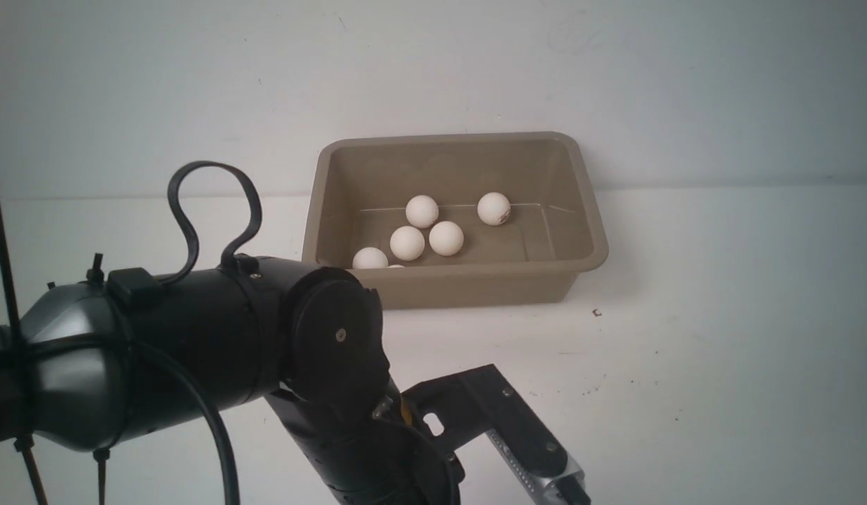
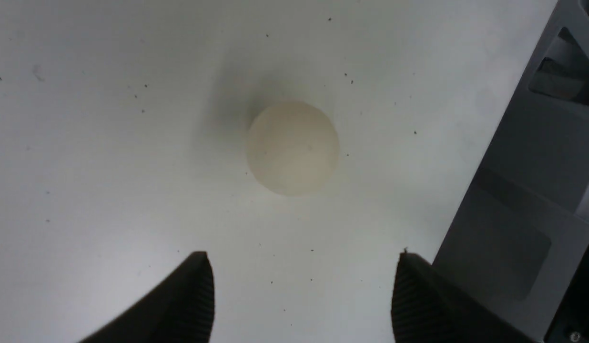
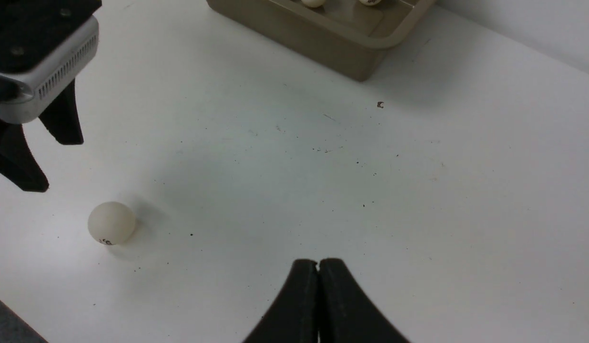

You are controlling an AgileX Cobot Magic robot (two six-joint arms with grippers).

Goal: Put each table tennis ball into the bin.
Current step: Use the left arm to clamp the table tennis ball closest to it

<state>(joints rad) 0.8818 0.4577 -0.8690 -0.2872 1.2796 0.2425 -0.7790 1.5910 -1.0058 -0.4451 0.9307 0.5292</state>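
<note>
The left hand [image 2: 301,259], spread wide and empty, should descend straight until the loose table tennis ball [image 2: 293,147], lying on the tabletop [image 2: 108,166] just ahead of its fingertips and well apart from the bin [image 1: 475,287], sits centred, then close gently; the right hand [image 3: 318,262] is clenched, empty.

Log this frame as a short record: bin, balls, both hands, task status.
bin: taupe tub, upright on the table
balls in bin: five clearly visible
loose ball: one, on the table, outside the bin
left hand: open, over the loose ball, not touching
right hand: shut, empty
status: one ball left to bin
</note>
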